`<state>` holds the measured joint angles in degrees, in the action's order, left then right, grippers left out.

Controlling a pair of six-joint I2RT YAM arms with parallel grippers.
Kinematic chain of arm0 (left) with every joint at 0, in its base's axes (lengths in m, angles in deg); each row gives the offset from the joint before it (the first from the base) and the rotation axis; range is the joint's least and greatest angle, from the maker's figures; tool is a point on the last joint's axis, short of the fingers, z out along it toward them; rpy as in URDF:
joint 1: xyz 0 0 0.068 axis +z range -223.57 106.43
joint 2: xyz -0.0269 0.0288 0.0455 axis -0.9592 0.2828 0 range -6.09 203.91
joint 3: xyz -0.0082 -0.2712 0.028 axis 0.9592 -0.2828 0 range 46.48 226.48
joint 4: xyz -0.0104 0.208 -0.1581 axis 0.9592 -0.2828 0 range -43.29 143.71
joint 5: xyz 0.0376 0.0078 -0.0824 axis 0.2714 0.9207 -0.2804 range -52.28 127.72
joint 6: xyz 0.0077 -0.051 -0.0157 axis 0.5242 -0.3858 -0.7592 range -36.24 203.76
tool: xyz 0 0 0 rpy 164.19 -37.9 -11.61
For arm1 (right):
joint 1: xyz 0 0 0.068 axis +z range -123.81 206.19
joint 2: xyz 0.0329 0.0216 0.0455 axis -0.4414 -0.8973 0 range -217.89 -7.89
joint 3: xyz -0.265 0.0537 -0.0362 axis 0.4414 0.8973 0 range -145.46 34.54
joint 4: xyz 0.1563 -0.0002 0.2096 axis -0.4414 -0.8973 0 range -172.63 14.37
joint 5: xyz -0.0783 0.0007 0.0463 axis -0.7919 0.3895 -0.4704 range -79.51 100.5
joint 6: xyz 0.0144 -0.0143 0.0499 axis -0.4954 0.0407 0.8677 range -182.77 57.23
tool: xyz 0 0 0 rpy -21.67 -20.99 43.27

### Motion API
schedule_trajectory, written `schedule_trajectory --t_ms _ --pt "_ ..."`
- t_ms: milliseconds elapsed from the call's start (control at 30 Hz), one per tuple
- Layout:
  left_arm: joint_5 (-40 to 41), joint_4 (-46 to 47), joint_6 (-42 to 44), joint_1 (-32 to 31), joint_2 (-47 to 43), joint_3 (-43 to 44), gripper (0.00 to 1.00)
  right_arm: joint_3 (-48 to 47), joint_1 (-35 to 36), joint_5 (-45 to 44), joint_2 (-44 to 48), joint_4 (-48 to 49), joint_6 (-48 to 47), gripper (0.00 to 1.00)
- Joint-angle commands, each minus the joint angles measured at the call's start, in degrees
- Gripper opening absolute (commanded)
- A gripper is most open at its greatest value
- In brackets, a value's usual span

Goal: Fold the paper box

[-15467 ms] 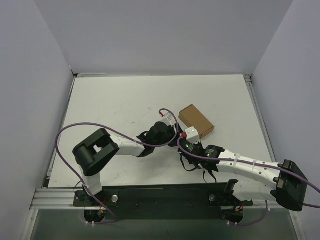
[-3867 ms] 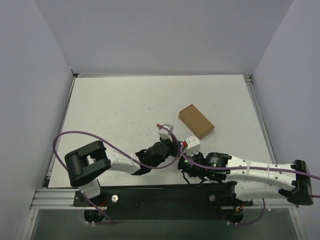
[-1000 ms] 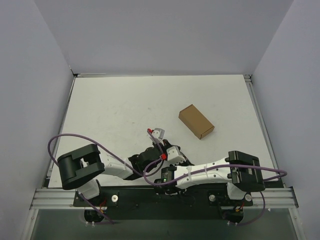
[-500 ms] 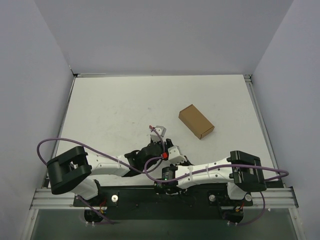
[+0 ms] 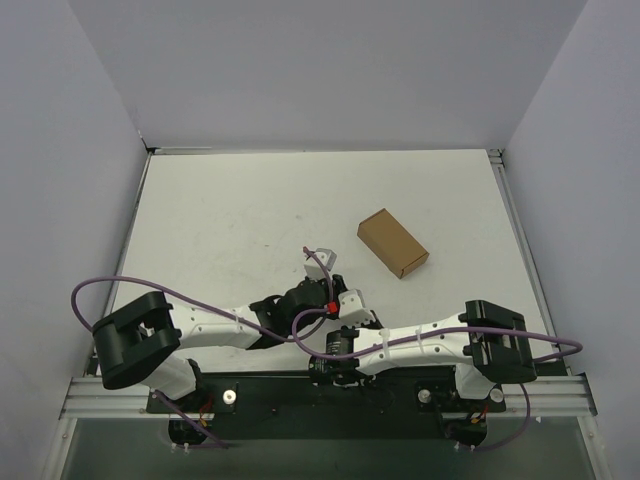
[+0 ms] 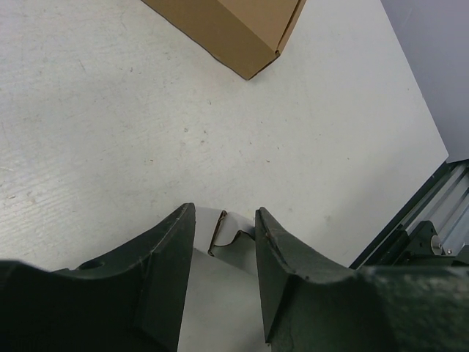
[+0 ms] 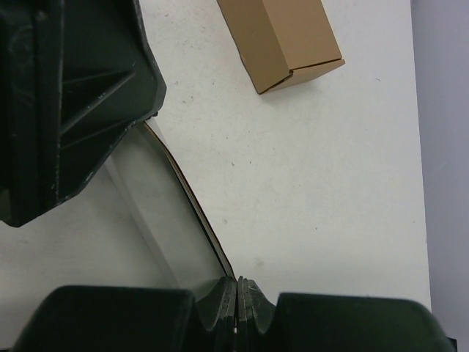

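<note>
The paper box point(image 7: 172, 220) is a thin white card blank with a brown edge, held tilted just above the table. My right gripper point(image 7: 236, 293) is shut on its near edge. Its far end has a notched tab point(image 6: 229, 233), and it lies in the gap of my left gripper point(image 6: 224, 214). Those jaws stand apart on either side of the card, and I cannot tell whether they touch it. The left gripper's dark body point(image 7: 77, 103) fills the upper left of the right wrist view. From above, both wrists meet near the table's front and hide the blank.
A small closed brown cardboard box point(image 5: 392, 243) lies right of centre on the white table point(image 5: 220, 220), beyond both grippers and apart from them. It also shows as the brown box point(image 6: 227, 29) and the brown box point(image 7: 282, 40). Grey walls stand on three sides. The black base rail point(image 5: 300, 385) runs along the front.
My left gripper's jaws are closing. The left elbow has swung left and its wrist has moved slightly forward. The right gripper stays shut near the front edge.
</note>
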<state>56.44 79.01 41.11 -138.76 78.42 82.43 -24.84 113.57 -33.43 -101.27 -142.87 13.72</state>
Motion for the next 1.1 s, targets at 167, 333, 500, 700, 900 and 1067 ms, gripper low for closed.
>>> schedule_trajectory --t_ms 167,333,500,700,900,1067 --pt "-6.4 -3.3 -0.6 -0.5 3.5 -0.8 0.38 1.5 0.3 4.3 -2.0 3.0 -4.2 0.0" --pt "-5.7 -1.1 -2.0 -0.6 4.8 -3.9 0.23 1.7 0.3 4.4 -2.1 3.0 -4.1 0.0" --pt "-4.3 -0.7 -2.8 -0.6 5.8 -6.9 0.22 1.8 0.3 4.3 -1.7 2.8 -4.2 0.0" --pt "-3.3 4.1 -4.4 -0.6 6.2 -12.3 0.21 1.5 0.2 3.9 -1.8 2.9 -4.5 0.0" --pt "-3.5 10.1 -5.5 -0.6 8.4 -15.8 0.2 0.5 0.3 4.1 -2.4 2.9 -5.5 0.0" --pt "-4.0 10.6 -5.5 -0.6 8.5 -15.0 0.2 -2.6 0.7 4.3 -1.5 3.0 -8.9 0.05"
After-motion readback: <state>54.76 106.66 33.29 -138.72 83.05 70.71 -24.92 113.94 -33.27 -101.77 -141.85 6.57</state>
